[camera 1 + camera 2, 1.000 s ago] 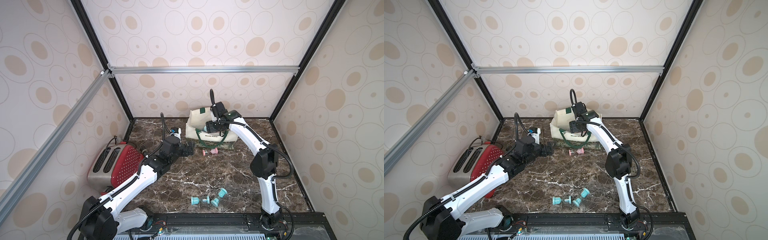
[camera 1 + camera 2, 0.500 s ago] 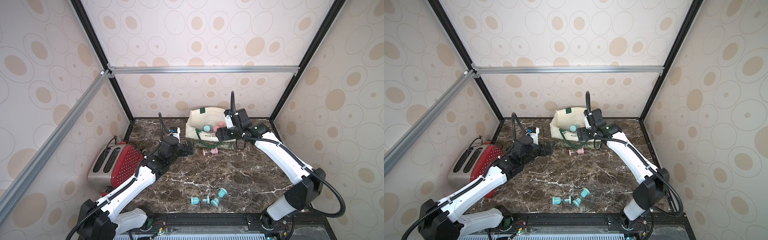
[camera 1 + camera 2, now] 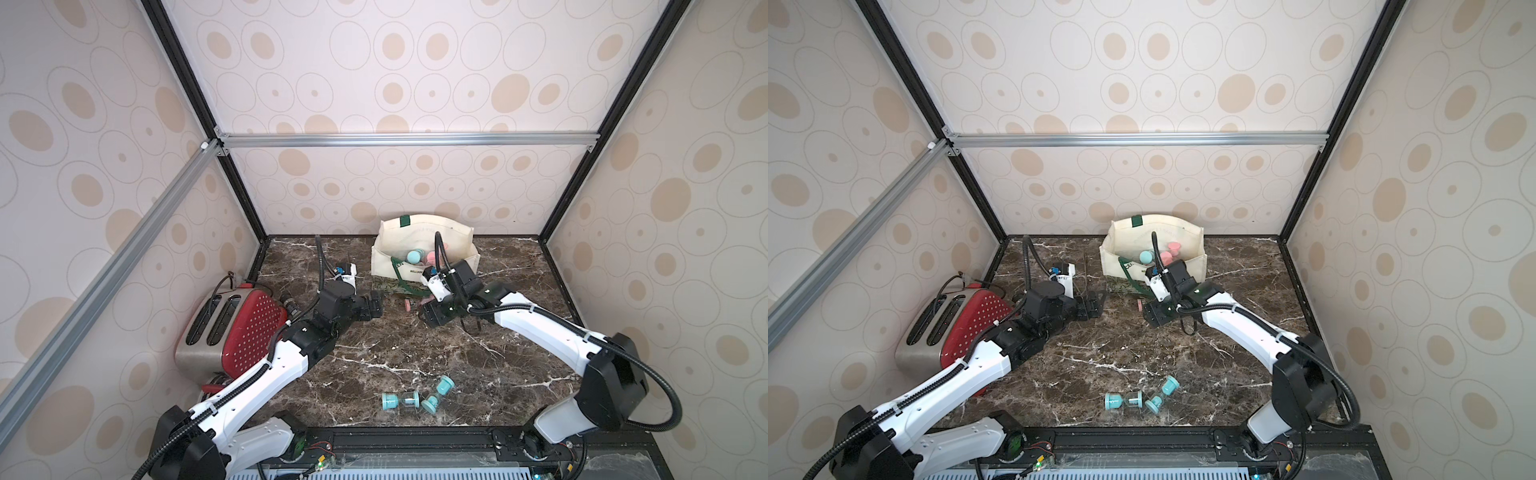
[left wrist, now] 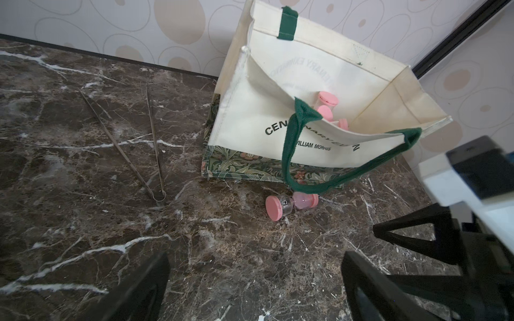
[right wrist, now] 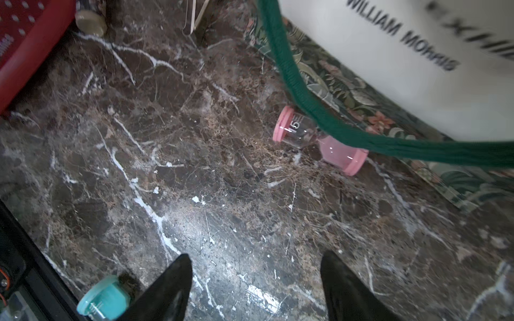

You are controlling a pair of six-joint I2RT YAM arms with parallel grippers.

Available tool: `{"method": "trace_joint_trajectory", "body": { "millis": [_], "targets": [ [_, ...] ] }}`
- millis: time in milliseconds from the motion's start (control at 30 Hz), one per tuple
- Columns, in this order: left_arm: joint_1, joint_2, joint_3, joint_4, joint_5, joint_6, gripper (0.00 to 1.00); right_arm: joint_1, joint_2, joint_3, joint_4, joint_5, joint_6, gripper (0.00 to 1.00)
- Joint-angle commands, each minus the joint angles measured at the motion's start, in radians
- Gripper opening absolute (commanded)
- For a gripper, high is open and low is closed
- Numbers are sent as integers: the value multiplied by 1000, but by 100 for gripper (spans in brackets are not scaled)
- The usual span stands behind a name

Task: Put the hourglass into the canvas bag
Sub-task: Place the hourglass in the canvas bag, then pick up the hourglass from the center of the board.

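One pink hourglass (image 5: pixel 304 133) lies partly behind the green handle (image 5: pixel 294 83).

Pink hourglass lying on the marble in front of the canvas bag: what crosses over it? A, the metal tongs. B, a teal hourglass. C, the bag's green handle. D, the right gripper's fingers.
C: in the right wrist view the bag's green handle crosses over the pink hourglass, which lies on its side by the canvas bag.
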Motion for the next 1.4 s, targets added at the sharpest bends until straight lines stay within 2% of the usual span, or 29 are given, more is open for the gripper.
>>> {"method": "trace_joint_trajectory", "body": {
  "millis": [0, 133, 333, 500, 1067, 1367],
  "targets": [
    [6, -34, -16, 26, -44, -13, 97, 0, 82, 51, -6, -33, -179, 73],
    [7, -55, -40, 25, -70, -15, 97, 6, 173, 103, -16, -56, -300, 71],
    [10, -90, -63, 13, -100, -13, 97, 18, 272, 177, -28, 10, -467, 70],
    [12, -111, -80, 9, -124, -16, 97, 22, 343, 239, -32, 48, -555, 68],
    [16, -99, -63, -12, -135, -9, 97, 31, 573, 454, -104, 146, -691, 68],
    [19, -94, -58, -14, -132, -10, 97, 31, 617, 493, -119, 180, -735, 70]
  ]
}}
